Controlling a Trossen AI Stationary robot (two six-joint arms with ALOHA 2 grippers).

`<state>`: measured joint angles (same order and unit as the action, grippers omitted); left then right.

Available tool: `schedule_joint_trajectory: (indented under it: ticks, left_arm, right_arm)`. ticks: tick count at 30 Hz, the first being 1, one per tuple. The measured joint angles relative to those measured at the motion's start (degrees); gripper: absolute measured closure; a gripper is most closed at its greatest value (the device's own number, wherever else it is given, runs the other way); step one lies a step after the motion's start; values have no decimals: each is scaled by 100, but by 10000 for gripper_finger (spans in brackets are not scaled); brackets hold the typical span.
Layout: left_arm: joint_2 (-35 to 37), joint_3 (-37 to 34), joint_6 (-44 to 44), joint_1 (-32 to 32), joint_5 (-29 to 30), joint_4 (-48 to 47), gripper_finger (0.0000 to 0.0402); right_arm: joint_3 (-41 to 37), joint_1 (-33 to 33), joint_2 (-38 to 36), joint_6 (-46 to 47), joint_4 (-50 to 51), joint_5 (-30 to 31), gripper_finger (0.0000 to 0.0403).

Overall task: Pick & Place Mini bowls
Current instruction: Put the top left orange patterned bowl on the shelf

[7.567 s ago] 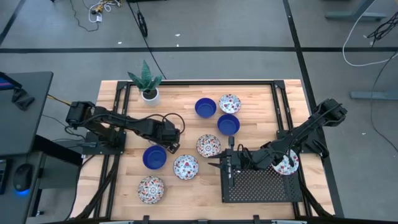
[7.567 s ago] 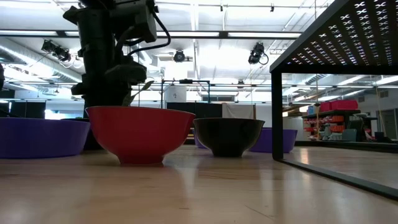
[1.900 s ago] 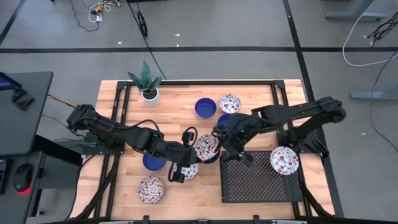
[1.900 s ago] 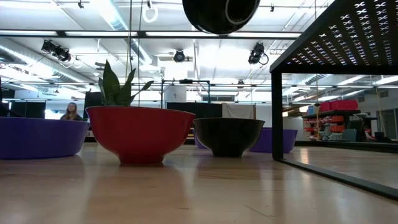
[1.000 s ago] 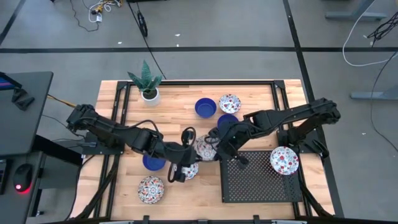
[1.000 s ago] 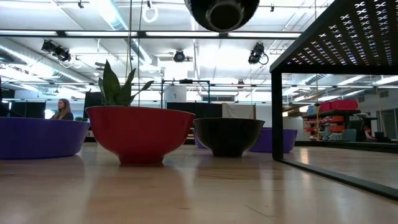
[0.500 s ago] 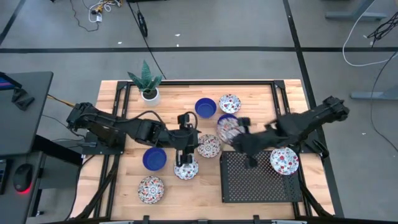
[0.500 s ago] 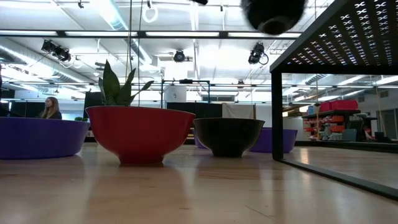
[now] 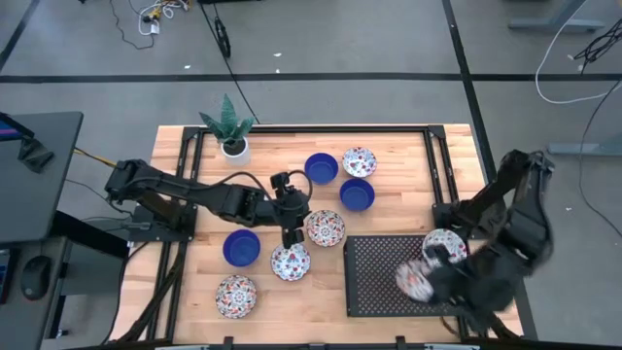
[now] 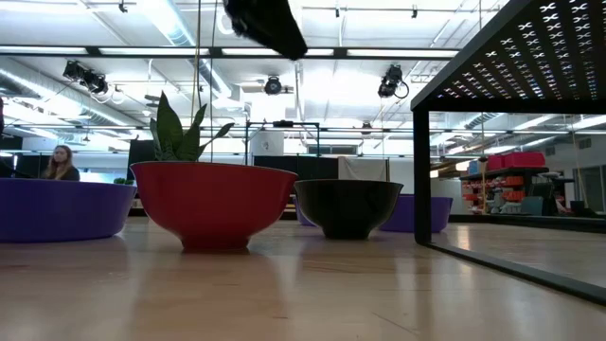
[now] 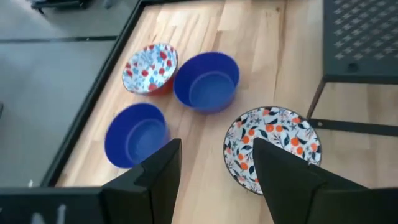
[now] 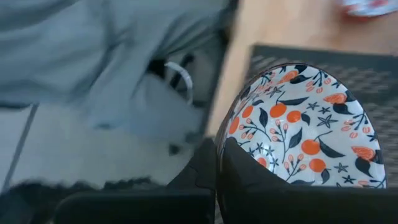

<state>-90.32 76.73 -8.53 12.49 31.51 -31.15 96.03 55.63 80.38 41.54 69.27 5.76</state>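
Observation:
Several mini bowls stand on the wooden table: blue ones [image 9: 321, 167] [image 9: 357, 193] [image 9: 241, 247] and patterned ones [image 9: 359, 161] [image 9: 325, 227] [image 9: 291, 261] [image 9: 236, 295]. Another patterned bowl [image 9: 445, 248] rests on the black perforated rack [image 9: 389, 292]. My right gripper [image 9: 420, 284] is over the rack, shut on an orange-patterned bowl [image 12: 298, 124]. My left gripper [image 9: 290, 222] hangs open over the table's middle, above and between the bowls, touching nothing. In the left wrist view its fingers [image 11: 163, 171] frame a patterned bowl [image 11: 272, 146] and a blue one [image 11: 135, 134]. My right gripper holds the orange-patterned bowl by its rim [image 12: 225, 138], at the side nearest the wrist. One dark finger [image 12: 249, 180] lies against the inner wall; the other shows outside the rim, against the outer wall. The bowl is lifted clear above the rack and tilted.
A potted plant [image 9: 231, 131] stands at the table's far left corner. The rack fills the near right of the table, with its raised edge [image 11: 357, 68] close to the middle bowls. Bare wood shows between the bowls and along the near left edge.
My right gripper has swung with the patterned bowl from the table's middle toward the right and near edge, rising and rolling, and now hangs over the rack. My left gripper has drawn away from the patterned bowl near the table's middle, toward the far edge.

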Motion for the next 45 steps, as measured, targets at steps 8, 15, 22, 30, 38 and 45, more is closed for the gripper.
schedule_joint_trajectory:
  ticks: [8, 15, 22, 30, 38, 45]
  left_arm:
    - [-2, -511, -161, -57, -5, 778, 200]
    - [-2, -518, -260, -56, -3, 868, 200]
    - [-2, -518, -286, -55, -5, 864, 200]
    - [-2, -518, -358, -55, -5, 863, 200]
    - [-2, -518, -411, -55, -7, 863, 200]
    - [-2, -518, -409, -55, -7, 863, 200]
  right_arm:
    - [0, 1234, 685, 9, -78, 917, 399]
    - [0, 1848, 1400, 470, 646, 1794, 399]
    - [0, 2163, 1698, 942, 921, 2327, 399]
    - [0, 2206, 1955, 952, 1007, 2505, 399]
    - [0, 2211, 2080, 898, 1028, 3068, 399]
    - [-123, 2168, 2083, 725, 914, 3150, 399]
